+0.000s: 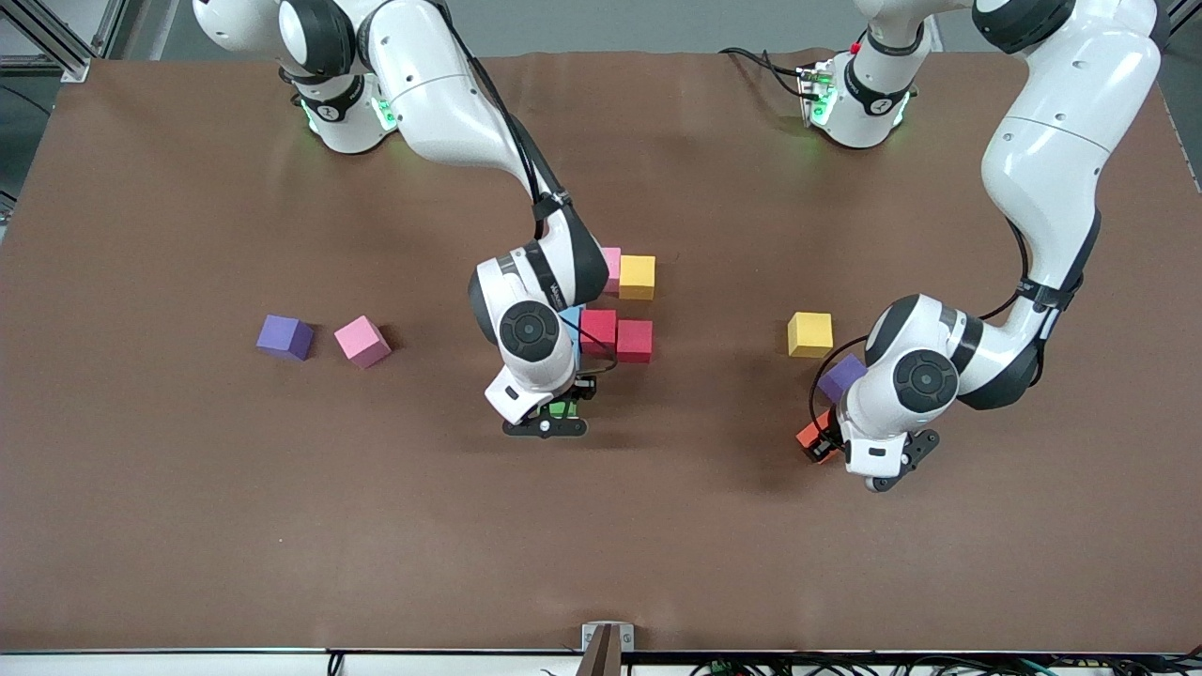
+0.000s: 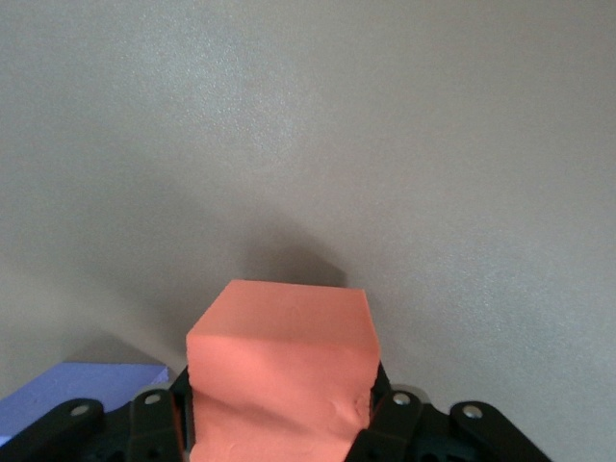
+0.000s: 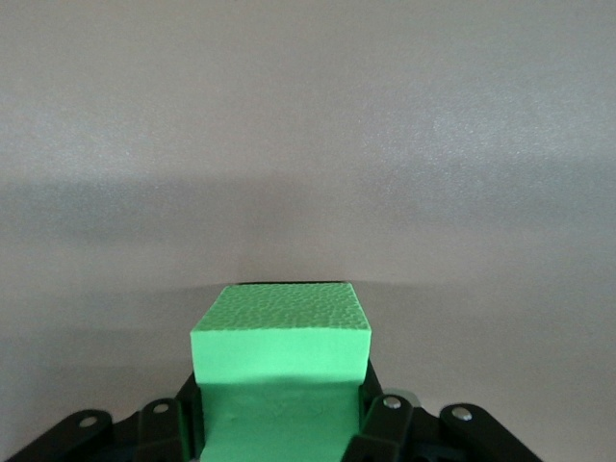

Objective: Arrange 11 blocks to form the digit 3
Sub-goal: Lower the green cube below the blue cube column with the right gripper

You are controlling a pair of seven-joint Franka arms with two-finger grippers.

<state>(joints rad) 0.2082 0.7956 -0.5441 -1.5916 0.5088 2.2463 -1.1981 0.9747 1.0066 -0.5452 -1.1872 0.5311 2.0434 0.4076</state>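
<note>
Bare surface (image 1: 601, 526) toward the front edge; right gripper (image 1: 561, 413) clamped on green block (image 3: 279, 371), left gripper (image 1: 831, 441) clamped on orange block (image 2: 279, 375)

A broad worktop (image 1: 188, 526) fills the front view, covered in a matte brown sheet with faint creases running near the edge where the bases stand. Soft light from above lays blurred shadows across the brown surface. Grey floor (image 1: 601, 23) shows past that edge, with a silver aluminium frame rail (image 1: 56, 38) angling in at one corner. Along the edge nearest the camera runs a white strip (image 1: 282, 662), with a small metal bracket (image 1: 608, 643) at its middle and dark cables (image 1: 845, 667) trailing below.
</note>
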